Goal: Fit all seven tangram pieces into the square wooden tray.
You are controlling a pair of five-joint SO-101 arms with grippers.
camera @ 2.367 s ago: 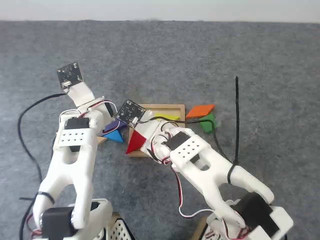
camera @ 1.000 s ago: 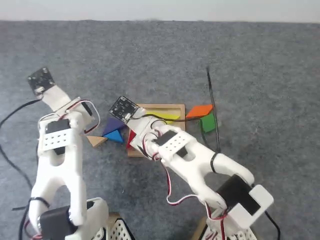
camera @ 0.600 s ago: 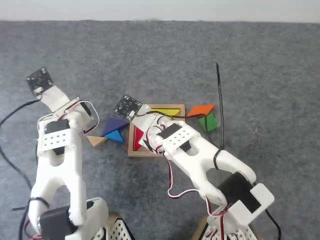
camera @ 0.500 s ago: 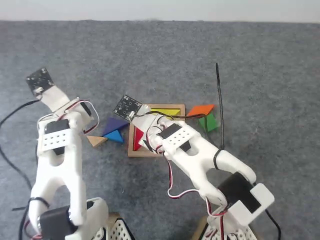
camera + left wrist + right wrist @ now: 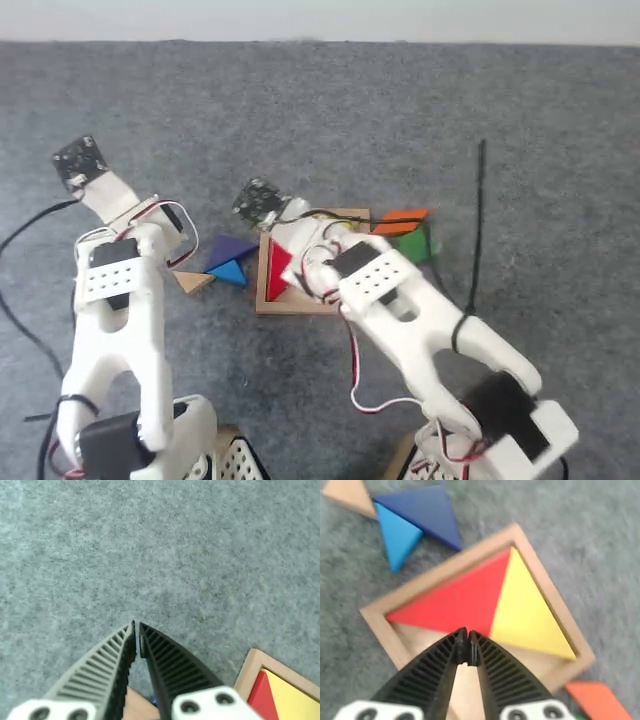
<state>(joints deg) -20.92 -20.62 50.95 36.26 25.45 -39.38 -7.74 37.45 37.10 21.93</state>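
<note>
Over the tray, my right gripper hangs with its jaws pressed together on nothing, its tips where the red triangle's edge meets bare wood. That wrist view gives me the yellow triangle whole, lying edge to edge with the red one inside the rim. From high, my right arm covers most of the tray and leaves me a strip of rim and a slice of red. The high view adds the green piece, touching the orange piece on the carpet just outside the tray's far right corner. On the tray's other side lie the navy triangle, the blue triangle touching it, and the tan triangle beside those two. My right arm reaches forward across the tray with its wrist bent down. My left arm stands to the left of the loose triangles, its wrist angled away to the far left. My left gripper is also closed and empty, pointing at bare carpet with a tray corner near its side.
</note>
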